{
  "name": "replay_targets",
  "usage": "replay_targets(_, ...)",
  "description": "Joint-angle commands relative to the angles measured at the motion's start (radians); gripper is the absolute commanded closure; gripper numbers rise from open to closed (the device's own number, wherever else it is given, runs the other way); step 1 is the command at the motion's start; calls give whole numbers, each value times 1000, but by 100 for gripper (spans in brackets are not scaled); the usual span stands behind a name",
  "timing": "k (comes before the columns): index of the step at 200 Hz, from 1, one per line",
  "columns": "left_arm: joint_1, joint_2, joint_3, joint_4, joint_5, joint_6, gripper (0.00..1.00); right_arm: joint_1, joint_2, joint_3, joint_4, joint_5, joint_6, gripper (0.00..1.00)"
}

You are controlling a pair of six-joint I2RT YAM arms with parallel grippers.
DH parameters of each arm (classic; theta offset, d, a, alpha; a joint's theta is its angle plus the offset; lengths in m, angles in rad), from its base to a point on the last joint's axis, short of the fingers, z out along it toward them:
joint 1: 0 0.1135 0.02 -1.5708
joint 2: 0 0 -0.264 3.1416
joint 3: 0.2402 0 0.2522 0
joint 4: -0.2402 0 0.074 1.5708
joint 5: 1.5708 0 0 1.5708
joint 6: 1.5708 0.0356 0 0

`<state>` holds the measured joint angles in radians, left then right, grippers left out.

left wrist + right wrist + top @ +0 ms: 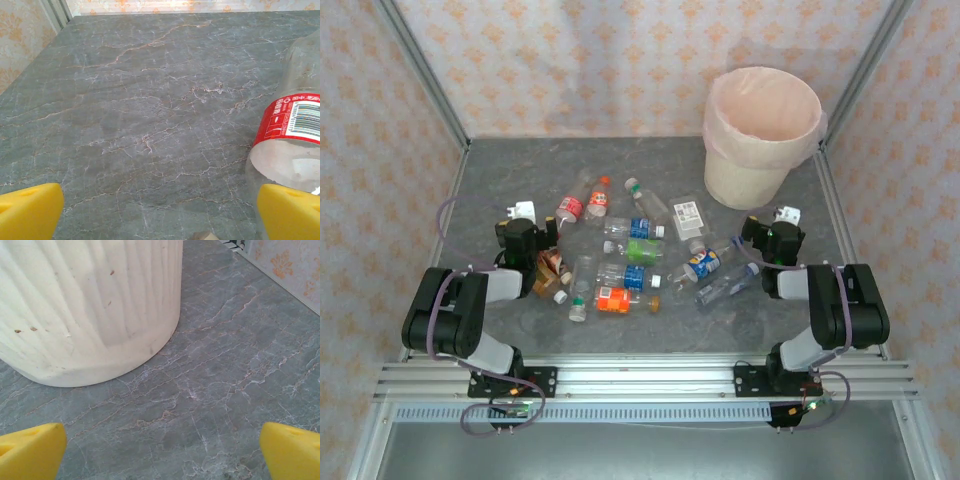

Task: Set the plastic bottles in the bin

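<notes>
At the near edge, both arms fold low over the grey marbled surface [490, 170]. The left tool [160, 214] stands released, its yellow fingertips [30, 212] spread wide with nothing between them. A clear red-labelled bottle [287, 145] lies on its side just beside the right-hand fingertip. The right tool [161, 454] is likewise released and grasps nothing, its pads apart over bare stone.

Between the arms, the plastic bottles [638, 252] lie scattered on their sides across the middle of the surface. An orange-labelled bottle [613, 298] lies nearest, a blue-and-yellow-labelled bottle [703, 265] toward the right arm, and an orange-capped bottle [599, 195] farther back.

Farthest off, in the back right corner, the bin [745, 180] stands upright, cream-white and ribbed, lined with a pale pink bag [765, 100]. It stands apart from the bottles, just ahead and to the left of the right tool.
</notes>
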<state>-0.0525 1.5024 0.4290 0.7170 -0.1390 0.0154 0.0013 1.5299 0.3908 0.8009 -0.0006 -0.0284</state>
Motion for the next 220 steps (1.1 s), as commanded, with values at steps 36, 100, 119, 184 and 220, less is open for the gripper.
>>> replay_targets(36, -5, -5, -7, 35, -19, -15, 0, 5, -3, 16, 3, -10, -12, 1)
replay_targets(100, -7, -5, -7, 35, -19, -15, 0, 3, -3, 19, 1, -12, -10, 1)
replay_targets(119, -6, -5, -7, 35, -19, -15, 0, 3, -4, 17, 3, -13, -10, 1)
replay_targets(184, -6, -5, -9, 37, -20, -15, 0, 0, -7, 13, 6, -21, -8, 1)
replay_targets(220, -6, -98, 68, -174, -10, -11, 0, -3, -84, -32, 32, -17, 0, 1)
